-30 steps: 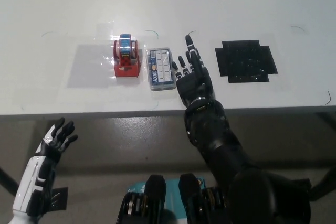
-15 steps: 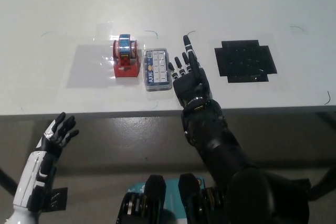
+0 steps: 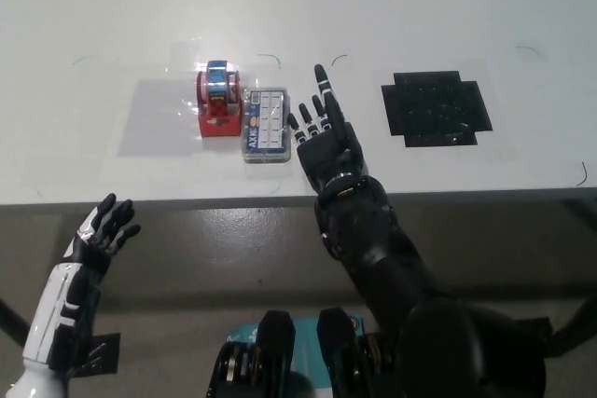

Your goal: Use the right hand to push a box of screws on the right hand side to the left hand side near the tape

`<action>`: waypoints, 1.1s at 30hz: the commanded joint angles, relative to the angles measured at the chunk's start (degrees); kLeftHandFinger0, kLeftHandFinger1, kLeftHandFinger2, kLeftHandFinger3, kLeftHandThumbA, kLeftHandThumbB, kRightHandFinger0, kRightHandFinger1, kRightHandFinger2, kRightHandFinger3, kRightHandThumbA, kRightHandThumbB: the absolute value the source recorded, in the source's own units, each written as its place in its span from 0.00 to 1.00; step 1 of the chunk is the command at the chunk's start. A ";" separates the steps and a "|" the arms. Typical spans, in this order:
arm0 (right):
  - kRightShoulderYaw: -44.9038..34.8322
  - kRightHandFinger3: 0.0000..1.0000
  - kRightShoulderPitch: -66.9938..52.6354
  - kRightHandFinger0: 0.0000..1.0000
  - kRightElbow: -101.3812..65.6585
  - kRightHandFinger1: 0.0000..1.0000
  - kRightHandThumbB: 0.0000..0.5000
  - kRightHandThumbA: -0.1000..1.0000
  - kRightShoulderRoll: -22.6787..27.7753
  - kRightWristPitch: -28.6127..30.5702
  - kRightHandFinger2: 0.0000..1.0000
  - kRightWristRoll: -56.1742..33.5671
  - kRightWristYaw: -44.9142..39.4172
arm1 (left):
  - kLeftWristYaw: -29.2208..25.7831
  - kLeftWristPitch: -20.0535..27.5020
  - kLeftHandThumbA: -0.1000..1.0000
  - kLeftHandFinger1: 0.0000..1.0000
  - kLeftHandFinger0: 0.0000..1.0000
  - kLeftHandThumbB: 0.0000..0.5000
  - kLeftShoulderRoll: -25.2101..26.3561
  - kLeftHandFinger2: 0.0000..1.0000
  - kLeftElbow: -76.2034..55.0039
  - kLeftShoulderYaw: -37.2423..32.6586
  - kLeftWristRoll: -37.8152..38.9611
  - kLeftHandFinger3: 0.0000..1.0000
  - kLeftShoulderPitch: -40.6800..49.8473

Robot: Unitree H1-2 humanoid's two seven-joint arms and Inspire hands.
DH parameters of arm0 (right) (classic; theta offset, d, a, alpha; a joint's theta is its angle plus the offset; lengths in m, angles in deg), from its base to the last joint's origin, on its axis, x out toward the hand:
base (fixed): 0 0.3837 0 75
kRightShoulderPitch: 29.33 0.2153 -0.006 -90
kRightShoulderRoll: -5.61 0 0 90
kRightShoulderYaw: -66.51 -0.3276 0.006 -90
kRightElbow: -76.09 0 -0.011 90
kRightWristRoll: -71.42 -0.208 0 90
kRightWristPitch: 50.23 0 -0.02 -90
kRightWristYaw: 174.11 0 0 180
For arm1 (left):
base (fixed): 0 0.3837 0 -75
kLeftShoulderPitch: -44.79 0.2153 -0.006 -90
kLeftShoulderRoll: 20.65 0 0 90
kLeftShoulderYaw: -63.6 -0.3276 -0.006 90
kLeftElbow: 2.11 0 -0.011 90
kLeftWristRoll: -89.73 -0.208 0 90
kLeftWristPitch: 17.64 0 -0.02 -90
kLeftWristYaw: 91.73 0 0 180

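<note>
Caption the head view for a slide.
Open black right hand pushes the box of screws against the red tape dispenser; white left hand rests below the table.

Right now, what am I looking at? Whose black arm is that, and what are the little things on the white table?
You are looking down through a camera on a robot's head. The black right hand belongs to the robot. Its fingers are spread, and it rests on the white table, pressed against the right side of a clear box of screws. It holds nothing; it only pushes. The box now touches a red tape dispenser on its left. Farther right lies a flat black mat. The robot's white left hand waits below the table edge at lower left, open, holding nothing.
</note>
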 commanded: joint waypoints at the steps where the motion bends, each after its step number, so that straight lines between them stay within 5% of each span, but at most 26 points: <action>1: 2.64 1.00 3.29 1.00 -0.78 1.00 0.56 1.00 -1.54 1.31 1.00 1.52 -0.32 | 0.54 1.10 0.96 1.00 1.00 0.29 1.04 1.00 -1.48 0.48 0.36 1.00 -0.84; 3: 4.21 1.00 3.12 1.00 -1.18 1.00 0.57 1.00 -1.21 3.25 1.00 2.73 -0.01 | 0.65 0.91 0.96 1.00 1.00 0.29 1.19 1.00 -1.48 0.45 0.42 1.00 -1.13; 5: 15.32 1.00 1.16 1.00 -3.00 1.00 0.47 1.00 0.12 13.72 1.00 15.48 6.25 | 0.70 0.96 0.96 1.00 1.00 0.26 1.41 1.00 -1.49 0.62 0.65 1.00 -1.37; 9: 23.41 1.00 -2.71 1.00 -12.20 1.00 0.44 1.00 2.67 14.44 1.00 25.44 12.31 | 0.44 0.89 0.96 1.00 1.00 0.29 1.59 1.00 -1.28 0.94 0.14 1.00 -1.28; 12: 30.15 1.00 -7.14 1.00 -21.83 1.00 0.55 1.00 6.10 14.44 1.00 35.36 16.61 | 0.62 0.19 0.96 1.00 1.00 0.30 1.83 1.00 -1.02 0.82 0.25 1.00 -1.80; 17: 34.05 1.00 -13.77 1.00 -35.66 1.00 0.56 1.00 9.41 14.44 1.00 41.88 17.67 | 0.61 0.02 0.99 1.00 1.00 0.27 1.94 1.00 -1.14 0.72 -0.46 1.00 -1.74; 18: 34.23 1.00 -14.69 1.00 -38.07 1.00 0.58 1.00 9.65 14.44 1.00 42.30 17.33 | 0.58 0.01 0.99 1.00 1.00 0.28 1.89 1.00 -1.15 0.72 -0.47 1.00 -1.67; 19: 34.45 1.00 -15.11 1.00 -39.06 1.00 0.70 1.00 9.78 14.44 1.00 42.38 17.23 | 0.46 0.08 0.99 1.00 1.00 0.28 1.78 1.00 -1.20 0.69 -0.89 1.00 -1.57; 22: 34.32 1.00 -18.89 1.00 -48.28 1.00 0.54 1.00 10.51 14.44 1.00 43.60 15.45 | 0.47 0.33 1.00 1.00 1.00 0.28 1.65 1.00 -0.97 0.53 -1.31 1.00 -1.48; 25: 34.74 1.00 -23.90 1.00 -60.00 1.00 0.63 1.00 11.47 14.44 1.00 42.82 11.14 | 0.65 0.74 1.00 1.00 1.00 0.27 1.52 1.00 -0.68 0.36 -0.99 1.00 -1.67; 33: 36.50 1.00 -42.08 1.00 -87.32 1.00 0.59 1.00 15.04 9.47 1.00 36.85 2.72 | 0.87 -0.60 0.96 1.00 1.00 0.26 2.21 1.00 -0.20 0.51 -0.34 1.00 -3.55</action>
